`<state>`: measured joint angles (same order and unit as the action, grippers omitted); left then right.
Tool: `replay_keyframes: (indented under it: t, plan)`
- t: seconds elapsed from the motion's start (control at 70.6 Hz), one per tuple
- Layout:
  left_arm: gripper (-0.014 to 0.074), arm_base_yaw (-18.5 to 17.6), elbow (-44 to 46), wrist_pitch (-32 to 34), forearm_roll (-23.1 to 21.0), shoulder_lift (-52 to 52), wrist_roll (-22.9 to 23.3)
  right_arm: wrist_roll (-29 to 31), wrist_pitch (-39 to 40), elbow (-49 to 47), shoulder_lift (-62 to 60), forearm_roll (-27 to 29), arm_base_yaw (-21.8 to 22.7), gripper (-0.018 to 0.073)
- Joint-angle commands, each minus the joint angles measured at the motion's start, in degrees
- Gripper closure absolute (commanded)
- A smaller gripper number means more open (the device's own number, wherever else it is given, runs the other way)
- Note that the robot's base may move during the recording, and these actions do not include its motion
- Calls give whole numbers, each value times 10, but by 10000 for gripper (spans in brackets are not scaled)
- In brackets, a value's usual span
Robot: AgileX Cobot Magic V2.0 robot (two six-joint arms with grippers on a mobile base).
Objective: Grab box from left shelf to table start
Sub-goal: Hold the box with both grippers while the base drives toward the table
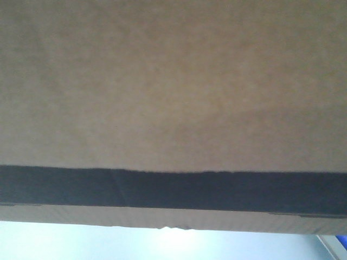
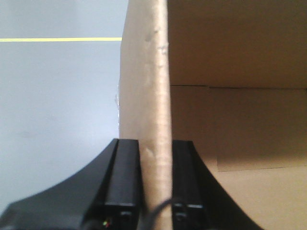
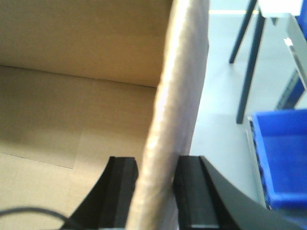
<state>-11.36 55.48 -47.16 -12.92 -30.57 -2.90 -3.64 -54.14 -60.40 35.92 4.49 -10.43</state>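
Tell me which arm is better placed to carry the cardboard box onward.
Neither alone. The left gripper is shut on one wall of the box, and the right gripper on another wall, so both seem equally placed to carry it together.

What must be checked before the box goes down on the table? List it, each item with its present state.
1. Left gripper grips a wall of the box, one finger on each side: ok.
2. Right gripper grips another wall of it the same way: ok.
3. The wall in the right grip looks bowed: not ok.
4. Box level: its black band runs nearly level in the front view: ok.
5. Gap to the table: cannot tell.
6. Blue bin on the right gripper's right, apart from the box: ok.
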Motion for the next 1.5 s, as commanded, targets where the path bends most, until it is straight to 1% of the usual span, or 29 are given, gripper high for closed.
replay_keyframes:
  t: [0.0,1.487]
  plan:
    - [699,-8,22,70,-118,3,3,14,86,-22,1,38,-3,501]
    - [699,-8,22,69,-118,3,3,14,86,-22,2,38,-3,501]
